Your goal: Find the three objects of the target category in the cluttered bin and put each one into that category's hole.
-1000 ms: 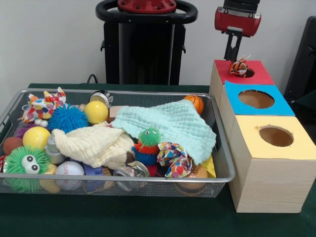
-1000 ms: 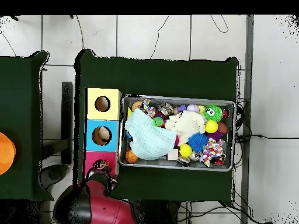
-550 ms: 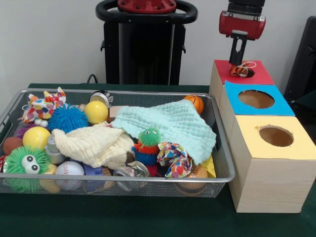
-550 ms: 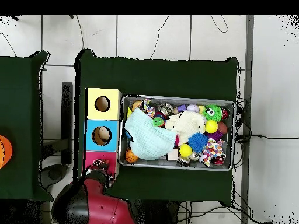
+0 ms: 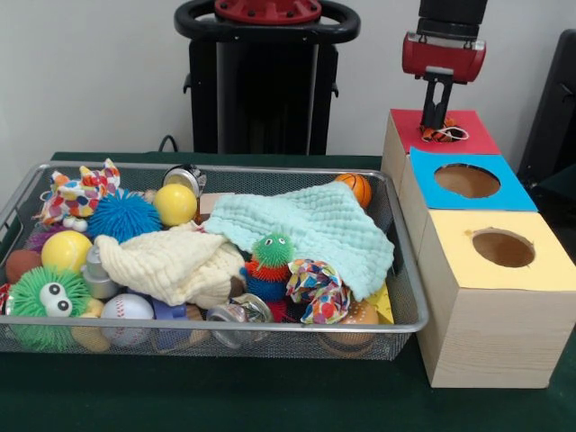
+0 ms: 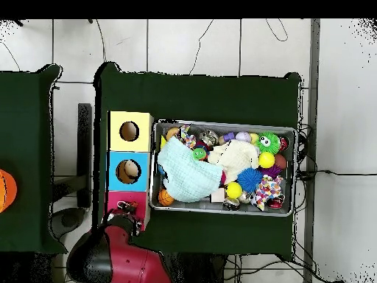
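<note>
From the front we see the gripper (image 5: 437, 126) above the red box (image 5: 468, 135) and an orange toy (image 5: 438, 135) at its hole; overhead shows the gripper there too; whether the fingers grip it we cannot tell.

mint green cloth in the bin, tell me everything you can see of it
The mint green cloth is a soft, waffle-textured fabric, crumpled and spread loosely over the toys in the wire bin's right half. Its lower edge drapes over a patterned fabric toy, a basketball peeks out behind it, and it overlaps the cream cloth at its left.
</note>
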Tool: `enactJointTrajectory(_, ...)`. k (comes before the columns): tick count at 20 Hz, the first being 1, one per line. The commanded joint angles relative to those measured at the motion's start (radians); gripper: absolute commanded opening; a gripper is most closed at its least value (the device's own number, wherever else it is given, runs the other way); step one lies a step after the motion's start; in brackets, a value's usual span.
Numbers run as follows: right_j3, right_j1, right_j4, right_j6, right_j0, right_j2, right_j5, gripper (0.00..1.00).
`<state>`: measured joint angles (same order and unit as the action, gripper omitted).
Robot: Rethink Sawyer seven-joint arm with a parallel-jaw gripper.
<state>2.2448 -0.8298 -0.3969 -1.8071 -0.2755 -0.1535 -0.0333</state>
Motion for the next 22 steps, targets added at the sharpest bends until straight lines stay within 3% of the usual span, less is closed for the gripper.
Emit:
enactJointTrajectory(1,0.078,0.048,-0.005,-0.286,0.056,0.113,-0.052,0.00)
enactJointTrajectory(8,0.094,0.049,-0.003,-0.298,0.081,0.148,-0.069,0.00)
enactJointTrajectory(18,0.103,0.108,0.061,-0.341,0.159,0.237,-0.186,0.00)
enactJointTrajectory(22,0.102,0.122,0.058,-0.346,0.156,0.235,-0.198,0.00)
